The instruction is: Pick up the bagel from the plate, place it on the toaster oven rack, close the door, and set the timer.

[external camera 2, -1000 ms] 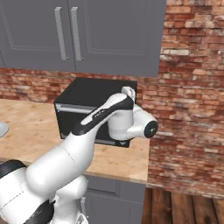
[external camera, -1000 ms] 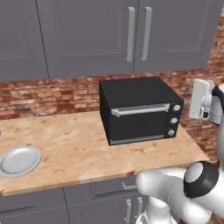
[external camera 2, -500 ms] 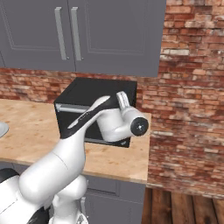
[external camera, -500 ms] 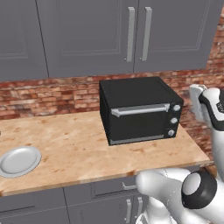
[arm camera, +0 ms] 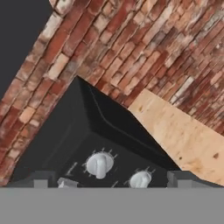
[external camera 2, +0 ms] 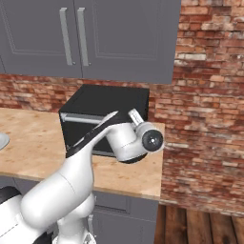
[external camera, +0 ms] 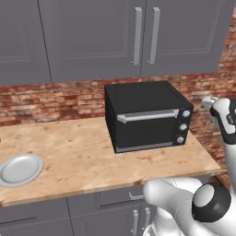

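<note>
The toaster oven (external camera: pixel 145 117) stands on the wooden table (external camera: pixel 87 156) against the brick wall (external camera: pixel 50 99), below the grey cabinet doors (external camera: pixel 115 37). Its door (external camera: pixel 143 129) is shut upright, the silver bar handle (external camera: pixel 147 115) running across its top, so nothing of the cavity or of a rack can be seen. Three pale knobs (external camera: pixel 183 126) sit in a column down the right of the front.

The plate (external camera: pixel 20 169) lies well apart from the oven, near the table's left front edge; its light surface looks bare, with no brown ring to be made out on it, so where the bagel is cannot be told.

The gripper (arm camera: pixel 111 179) hangs just beside the oven's right front corner, its jaws spread wide apart with nothing between them. In the hand view the two grey finger tips (arm camera: pixel 43 178) frame two of the knobs (arm camera: pixel 99 164).
</note>
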You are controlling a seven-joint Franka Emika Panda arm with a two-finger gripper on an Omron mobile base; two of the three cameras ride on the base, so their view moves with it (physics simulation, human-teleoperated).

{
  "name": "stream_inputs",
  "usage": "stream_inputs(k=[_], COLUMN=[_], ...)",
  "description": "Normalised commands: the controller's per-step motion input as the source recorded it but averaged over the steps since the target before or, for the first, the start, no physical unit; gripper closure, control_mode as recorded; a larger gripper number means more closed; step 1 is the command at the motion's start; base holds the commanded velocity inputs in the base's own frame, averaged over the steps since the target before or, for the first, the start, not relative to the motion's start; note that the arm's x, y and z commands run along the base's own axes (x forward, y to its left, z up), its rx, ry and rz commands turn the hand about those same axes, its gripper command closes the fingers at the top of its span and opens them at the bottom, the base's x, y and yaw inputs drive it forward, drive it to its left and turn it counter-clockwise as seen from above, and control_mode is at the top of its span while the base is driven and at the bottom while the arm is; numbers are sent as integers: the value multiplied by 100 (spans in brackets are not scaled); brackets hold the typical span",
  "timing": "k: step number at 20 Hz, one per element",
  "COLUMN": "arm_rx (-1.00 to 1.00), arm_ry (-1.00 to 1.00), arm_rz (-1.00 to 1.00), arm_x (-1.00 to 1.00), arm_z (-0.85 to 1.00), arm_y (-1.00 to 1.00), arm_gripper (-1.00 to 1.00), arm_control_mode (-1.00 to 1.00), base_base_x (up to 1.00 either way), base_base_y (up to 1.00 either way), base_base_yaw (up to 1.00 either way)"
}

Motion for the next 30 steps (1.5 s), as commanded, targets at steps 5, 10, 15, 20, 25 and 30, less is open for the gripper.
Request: stream_inputs(k=[5,10,15,20,25,30], arm_rx=[-26,-16,0,-8,-9,-17], arm_ry=[4,12,8,8,11,17], arm_rz=[9,9,14,5,7,13], arm_x=[-5,3,7,20,8,1], arm_z=[-55,-28,-34,-35,-23,-14], arm_y=[4,28,-6,30,14,0], arm_gripper=[-100,-100,-100,-100,-100,-100], arm_control_mode=[-100,-100,-100,-100,-100,-100], base_base_x=[0,0,0,0,0,0], base_base_y=[0,0,0,0,0,0], base_base_yaw=[0,0,0,0,0,0])
